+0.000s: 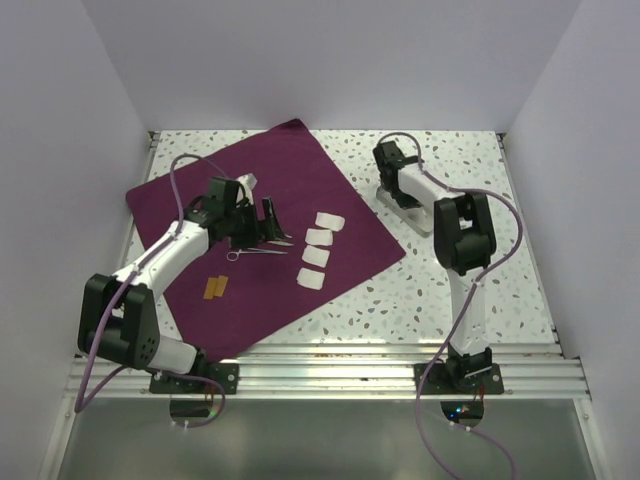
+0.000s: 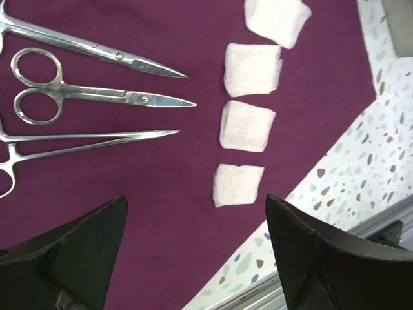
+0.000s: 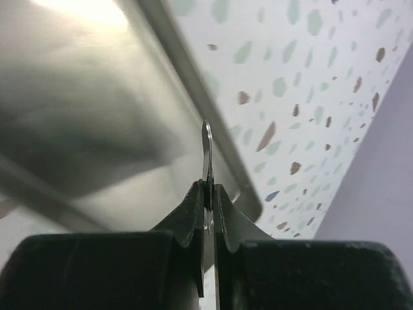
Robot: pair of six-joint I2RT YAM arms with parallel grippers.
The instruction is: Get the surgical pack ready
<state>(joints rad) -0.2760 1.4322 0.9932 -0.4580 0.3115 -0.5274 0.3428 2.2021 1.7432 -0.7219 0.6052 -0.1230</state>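
Pinching metal strip (image 3: pixel 207 148), right fingers (image 3: pixel 186 216); overhead hides it.

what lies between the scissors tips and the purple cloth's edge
Four white gauze pads in a row, lying on the cloth; the left wrist view shows it.

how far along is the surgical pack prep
Done: the surgical pack lies spread, with four gauze pads and three instruments on it. In hand: the right fingers pinch a thin metal piece over the tray; the left fingers stand open. Left: probably folding it shut.
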